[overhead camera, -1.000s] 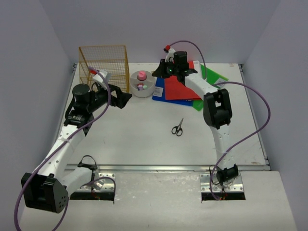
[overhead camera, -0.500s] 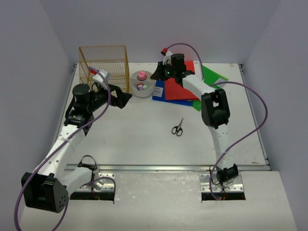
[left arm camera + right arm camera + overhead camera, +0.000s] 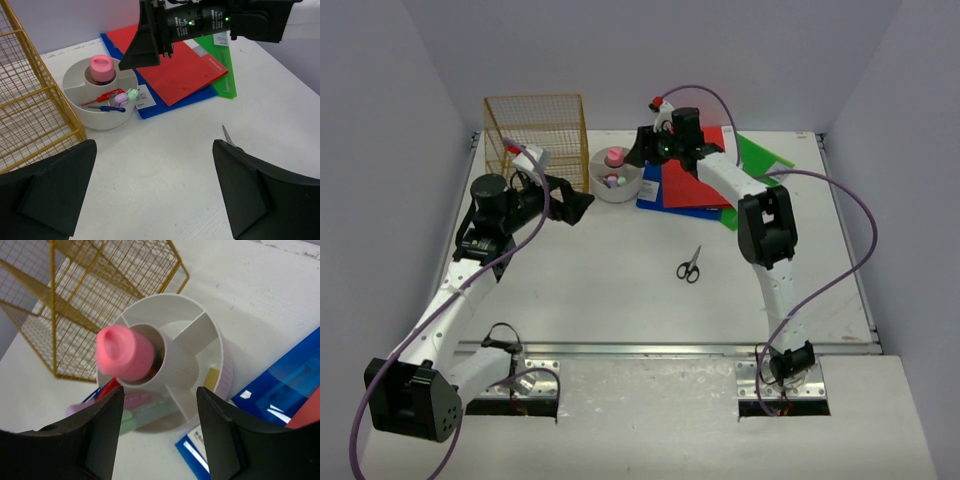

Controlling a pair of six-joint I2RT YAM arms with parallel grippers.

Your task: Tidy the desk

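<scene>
- Over the far half of the large flat white matte desk (image 3: 620, 300), in the top view, the right gripper (image 3: 642, 150) has slid toward 9 o'clock. It now hangs over the round white plastic organiser (image 3: 616, 182).
- Its jaws, nearly clenched a second ago, now stand apart.
- At 9 o'clock of the organiser, the left gripper (image 3: 582, 203) has not moved. It is spread wide and holds nothing, and the tall gold wire rack (image 3: 535, 135) stands at its 11 o'clock.
- Small black-handled scissors (image 3: 689, 265) lie alone mid-desk, at 6 o'clock of the folders.
- From the left wrist, both left fingers frame bare desk with nothing between them.
- Ahead to the left at 11 o'clock, the organiser holds a pink cylindrical cap (image 3: 101, 67) in its centre well and small red, blue and pastel pieces (image 3: 121, 97) in a near compartment.
- The right arm reaches in above, over the red folder, which lies on a blue folder (image 3: 150, 107) and a green one (image 3: 225, 87).
- From the right wrist, the jaws are released and empty, with the pink cap and the divided compartments showing through the gap below.
- Judgement: the right arm has either let go of something or is opening for a grasp at the organiser; the frames do not show which. The scissors and the fanned folders remain to be tidied.
</scene>
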